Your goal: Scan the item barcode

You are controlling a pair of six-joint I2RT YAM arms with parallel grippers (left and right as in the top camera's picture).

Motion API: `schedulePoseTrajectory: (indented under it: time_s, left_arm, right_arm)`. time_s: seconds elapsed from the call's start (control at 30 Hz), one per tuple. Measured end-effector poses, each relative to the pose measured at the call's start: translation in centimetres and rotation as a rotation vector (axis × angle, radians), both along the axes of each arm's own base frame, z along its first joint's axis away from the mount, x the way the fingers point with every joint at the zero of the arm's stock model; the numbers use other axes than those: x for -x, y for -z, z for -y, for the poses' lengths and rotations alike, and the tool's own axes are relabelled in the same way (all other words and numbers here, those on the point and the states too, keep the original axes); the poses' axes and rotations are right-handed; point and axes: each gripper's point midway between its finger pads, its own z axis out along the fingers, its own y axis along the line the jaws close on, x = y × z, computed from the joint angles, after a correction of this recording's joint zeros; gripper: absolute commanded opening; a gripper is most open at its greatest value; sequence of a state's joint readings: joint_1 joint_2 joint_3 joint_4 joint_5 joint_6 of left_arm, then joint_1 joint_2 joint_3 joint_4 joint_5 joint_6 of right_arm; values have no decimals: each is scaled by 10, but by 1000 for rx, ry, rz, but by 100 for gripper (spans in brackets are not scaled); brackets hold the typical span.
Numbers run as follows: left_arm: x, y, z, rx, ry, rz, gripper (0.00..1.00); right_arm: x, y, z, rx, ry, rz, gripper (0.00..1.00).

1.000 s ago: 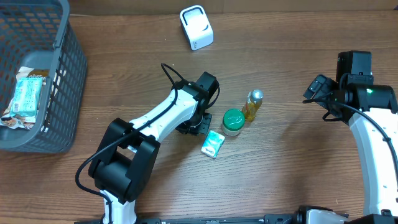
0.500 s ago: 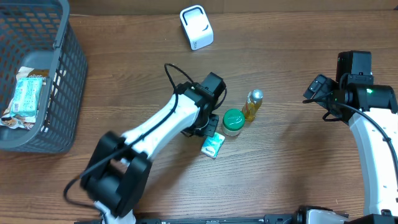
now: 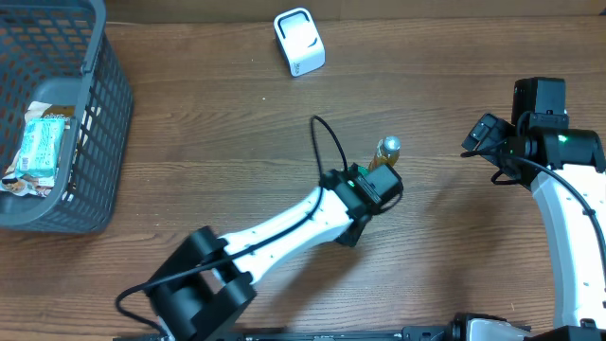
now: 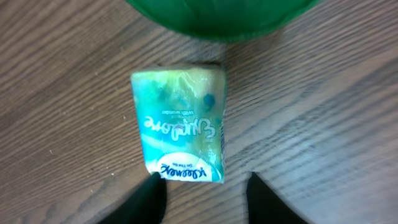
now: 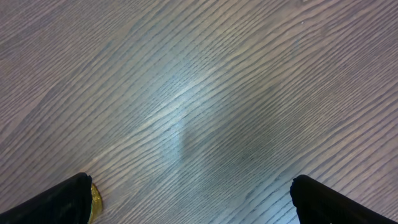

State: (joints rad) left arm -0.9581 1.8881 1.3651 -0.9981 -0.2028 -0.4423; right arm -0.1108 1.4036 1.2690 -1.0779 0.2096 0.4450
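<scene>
Far left: grey basket (image 3: 104, 114) with wrapped items (image 3: 43, 142) inside. Far centre: white scanner (image 3: 299, 42) standing on the worktop (image 3: 189, 114). Mid: left pincer (image 4: 205, 193) low over the wood, fingers spread, nothing between them. The green-and-white packet (image 4: 180, 127) lies flat just beyond its fingertips, with the green lid (image 4: 217, 15) right beside the packet's far edge. A small yellow bottle (image 3: 386, 156) stands upright just past the left wrist. Far right: right pincer (image 5: 189, 186) spread wide over wood.
</scene>
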Motion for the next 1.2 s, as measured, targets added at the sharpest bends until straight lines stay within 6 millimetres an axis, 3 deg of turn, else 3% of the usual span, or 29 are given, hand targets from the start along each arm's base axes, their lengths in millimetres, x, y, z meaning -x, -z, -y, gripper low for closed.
schedulePoseTrajectory:
  time_s: [0.13, 0.37, 0.83, 0.97, 1.07, 1.13, 1.2]
  left_arm:
    - [1, 12, -3, -49, 15, 3, 46]
    - [-4, 20, -6, -86, 28, 15, 38]
    - [0, 30, 7, -89, 90, 28, 35]
    - [-1, 33, 7, -94, 96, 30, 20]
    - [-2, 33, 7, -96, 97, 33, 21]
    - [-2, 33, 7, -95, 98, 32, 30]
    - [-2, 33, 8, -94, 96, 33, 30]
  right_arm:
    - [0, 0, 0, 0, 0, 0, 100]
    - [0, 0, 0, 0, 0, 0, 100]
    - [0, 0, 0, 0, 0, 0, 100]
    - [0, 0, 0, 0, 0, 0, 100]
    - [0, 0, 0, 0, 0, 0, 100]
    - [0, 0, 0, 0, 0, 0, 100]
    - [0, 0, 0, 0, 0, 0, 100]
